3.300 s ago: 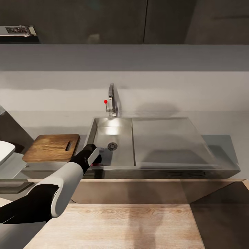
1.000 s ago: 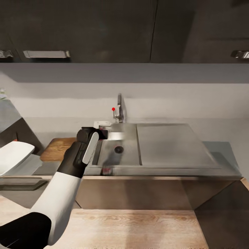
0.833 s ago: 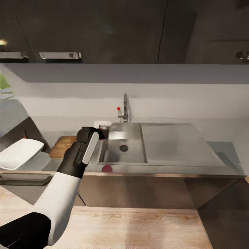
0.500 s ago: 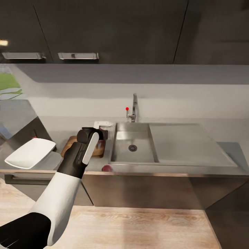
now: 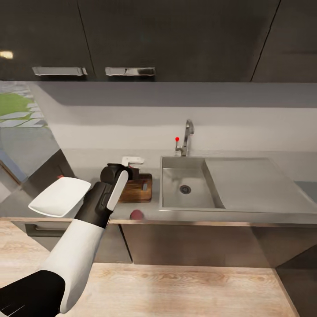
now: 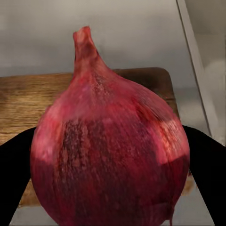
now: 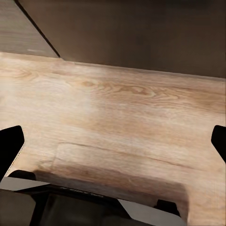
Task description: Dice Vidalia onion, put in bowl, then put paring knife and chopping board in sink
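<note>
A dark-red onion (image 6: 108,141) sits between the black fingers (image 6: 205,174) of my left gripper (image 6: 110,179), which is shut on it. In the head view my left gripper (image 5: 127,171) hovers just above the left part of the brown chopping board (image 5: 138,189), which lies on the grey countertop (image 5: 94,160) left of the sink (image 5: 169,187). The white bowl (image 5: 59,197) stands at the counter's left end, beside my forearm. My right gripper (image 7: 114,141) is open over pale wood floor. The paring knife is out of view.
The chrome tap (image 5: 187,134) with its red knob rises behind the basin, and the flat drainboard (image 5: 251,180) stretches right. A small dark-red round spot (image 5: 137,215) lies at the counter's front edge. Dark wall cabinets (image 5: 176,39) hang above.
My left arm has lifted out of the sink basin with the onion and now hangs over the board. The camera has swung left, so sink and board have slid right in the picture.
</note>
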### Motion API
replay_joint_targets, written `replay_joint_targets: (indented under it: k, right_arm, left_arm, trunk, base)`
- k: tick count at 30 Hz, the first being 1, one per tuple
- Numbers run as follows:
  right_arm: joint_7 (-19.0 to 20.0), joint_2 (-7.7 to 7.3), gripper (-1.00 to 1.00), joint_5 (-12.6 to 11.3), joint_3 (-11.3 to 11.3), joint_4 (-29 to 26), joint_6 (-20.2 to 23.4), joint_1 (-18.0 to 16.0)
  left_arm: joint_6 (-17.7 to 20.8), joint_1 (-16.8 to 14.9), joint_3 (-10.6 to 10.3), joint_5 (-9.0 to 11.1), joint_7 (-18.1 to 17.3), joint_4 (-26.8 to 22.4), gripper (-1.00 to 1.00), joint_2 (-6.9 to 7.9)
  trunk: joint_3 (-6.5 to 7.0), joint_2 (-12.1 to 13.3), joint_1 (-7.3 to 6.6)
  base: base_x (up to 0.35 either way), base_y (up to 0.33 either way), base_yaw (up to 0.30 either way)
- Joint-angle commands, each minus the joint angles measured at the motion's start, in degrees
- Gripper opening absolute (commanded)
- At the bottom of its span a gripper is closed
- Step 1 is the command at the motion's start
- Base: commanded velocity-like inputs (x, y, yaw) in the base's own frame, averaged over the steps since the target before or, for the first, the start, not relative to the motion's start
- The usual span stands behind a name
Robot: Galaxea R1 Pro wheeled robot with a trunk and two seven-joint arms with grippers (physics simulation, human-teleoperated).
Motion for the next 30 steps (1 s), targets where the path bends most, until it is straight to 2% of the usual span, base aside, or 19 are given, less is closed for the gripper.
replay_joint_targets:
  k: [1, 7, 18, 23, 30]
  right_arm:
    - [0.1, 0.04, 1.0, 0.6, -0.2, -0.1, -0.1, 0.0]
    - [0.1, 0.02, 1.0, 0.6, -0.2, -0.1, -0.1, 0.0]
    - [0.1, 0.04, 1.0, 0.6, -0.2, -0.1, -0.1, 0.0]
    - [0.1, 0.04, 1.0, 0.6, -0.2, -0.1, -0.1, 0.0]
    - [0.0, 0.04, 1.0, 0.6, -0.2, -0.1, -0.1, 0.0]
  left_arm:
    - [0.2, 0.0, -0.2, 0.5, 0.6, 0.1, -1.0, 0.01]
    - [0.2, 0.0, -2.3, 0.5, 0.6, 1.7, -1.0, -0.01]
    - [0.2, 0.0, -2.5, 0.5, 0.6, 2.0, -1.0, 0.04]
    - [0.1, 1.3, -2.5, 0.5, 0.6, 1.9, -1.0, 0.03]
    - [0.1, 1.5, -2.5, 0.5, 0.6, 1.8, -1.0, 0.06]
  trunk:
    - [-0.09, -0.1, 0.03]
    - [-0.29, -0.1, 0.03]
    - [-1.03, -0.1, 0.03]
    - [-1.37, -0.1, 0.03]
    - [-1.81, -0.1, 0.03]
  base:
    - [0.001, 0.317, 0.0]
    - [0.0, 0.241, -0.07]
    - [0.0, 0.012, -0.13]
    - [0.0, 0.014, -0.078]
    - [0.0, 0.247, 0.064]
